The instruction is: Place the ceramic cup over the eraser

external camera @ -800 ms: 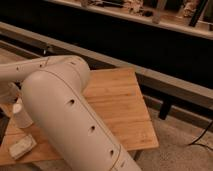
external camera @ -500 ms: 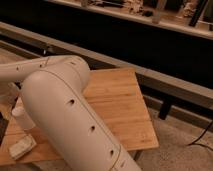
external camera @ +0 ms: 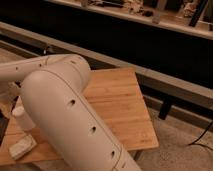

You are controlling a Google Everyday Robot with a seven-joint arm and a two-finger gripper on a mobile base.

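The ceramic cup (external camera: 22,118) is a small off-white cylinder at the left edge of the wooden table (external camera: 117,102). It stands upright just above the table top, or on it; I cannot tell which. The eraser (external camera: 22,147) is a whitish-beige block lying flat at the table's front left corner, just below the cup in the view and apart from it. My gripper (external camera: 11,96) is at the far left, directly above the cup, and is mostly hidden behind my large white arm (external camera: 65,115).
My arm covers the left half of the table. A dark object (external camera: 2,125) shows at the left edge beside the cup. A long bench or rail (external camera: 165,82) runs behind the table, with a dark wall and a shelf above it.
The cup and gripper have hardly moved. The eraser has not moved.
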